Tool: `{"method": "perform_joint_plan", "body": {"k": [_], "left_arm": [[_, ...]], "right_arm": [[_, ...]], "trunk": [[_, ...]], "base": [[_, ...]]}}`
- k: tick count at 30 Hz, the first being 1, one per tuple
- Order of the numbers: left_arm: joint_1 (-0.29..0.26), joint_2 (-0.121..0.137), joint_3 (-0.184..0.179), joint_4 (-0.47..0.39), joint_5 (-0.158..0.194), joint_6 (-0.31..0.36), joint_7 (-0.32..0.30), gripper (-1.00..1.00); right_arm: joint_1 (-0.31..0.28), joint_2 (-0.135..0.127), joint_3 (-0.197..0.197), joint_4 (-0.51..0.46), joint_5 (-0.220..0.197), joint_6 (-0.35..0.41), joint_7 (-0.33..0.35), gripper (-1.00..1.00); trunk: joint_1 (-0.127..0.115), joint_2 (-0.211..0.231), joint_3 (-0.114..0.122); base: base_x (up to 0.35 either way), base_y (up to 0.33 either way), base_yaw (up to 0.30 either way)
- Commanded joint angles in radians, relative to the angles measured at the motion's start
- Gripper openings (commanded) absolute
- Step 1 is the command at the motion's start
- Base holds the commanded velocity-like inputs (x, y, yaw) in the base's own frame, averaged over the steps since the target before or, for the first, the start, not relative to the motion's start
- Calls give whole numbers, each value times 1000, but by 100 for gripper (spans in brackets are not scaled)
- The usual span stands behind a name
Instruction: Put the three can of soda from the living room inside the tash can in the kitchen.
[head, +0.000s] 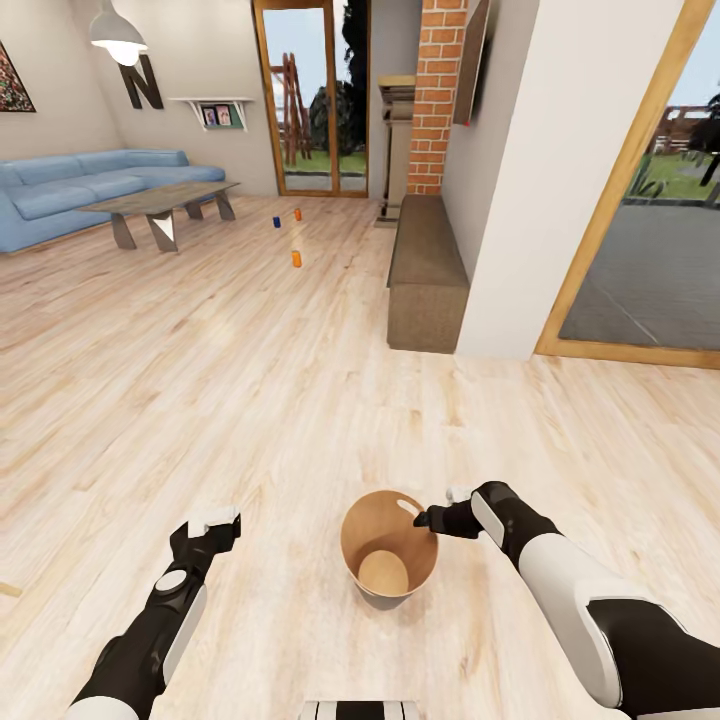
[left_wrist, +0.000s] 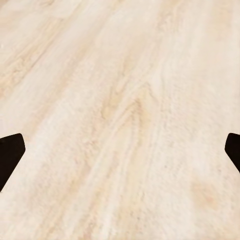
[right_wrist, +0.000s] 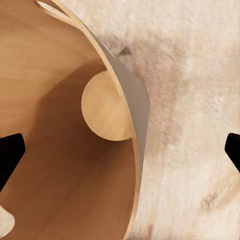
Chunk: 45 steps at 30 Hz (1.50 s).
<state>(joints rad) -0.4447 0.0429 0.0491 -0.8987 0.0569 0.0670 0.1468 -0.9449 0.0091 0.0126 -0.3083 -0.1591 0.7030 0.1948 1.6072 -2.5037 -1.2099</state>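
floor (head: 250, 400): pale wood planks, visible grain, soft satin sheen
bin (head: 362, 530): tan wood-like wall, smooth inside, matt; thin rim edge
sofa (head: 60, 190): blue cloth, matt
low table (head: 160, 198): grey, stone-like top, dull
column (head: 437, 100): red brick, rough, pale mortar
bench (head: 425, 265): brown, coarse woven look
door frames (head: 620, 180): light wood, smooth, around clear glass
arms (head: 600, 600): glossy white and matt black plastic-like shells

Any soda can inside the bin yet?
No: in the head view the bin shows a bare bottom, and all three cans stand on the floor far off near the low table.
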Motion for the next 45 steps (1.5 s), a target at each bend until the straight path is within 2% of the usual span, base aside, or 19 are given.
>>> {"method": "perform_joint_plan", "body": {"k": [1, 15, 38, 45], "left_arm": [[0, 0, 0, 0, 0, 0, 0, 100], [0, 0, 0, 0, 0, -2, 6, 100], [0, 0, 0, 0, 1, -3, -1, 100], [0, 0, 0, 0, 1, -3, -2, 100]], "right_arm": [[0, 0, 0, 0, 0, 0, 0, 100], [0, -1, -1, -1, 0, 0, 2, 100], [0, 0, 1, 0, -2, 0, 3, 100], [0, 0, 1, 0, -2, 0, 3, 100]], "trunk": [[0, 0, 0], [0, 0, 0], [10, -5, -89], [10, -5, -89]], "base": [[0, 32, 0], [0, 9, 0], [0, 0, 0], [0, 0, 0]]}}
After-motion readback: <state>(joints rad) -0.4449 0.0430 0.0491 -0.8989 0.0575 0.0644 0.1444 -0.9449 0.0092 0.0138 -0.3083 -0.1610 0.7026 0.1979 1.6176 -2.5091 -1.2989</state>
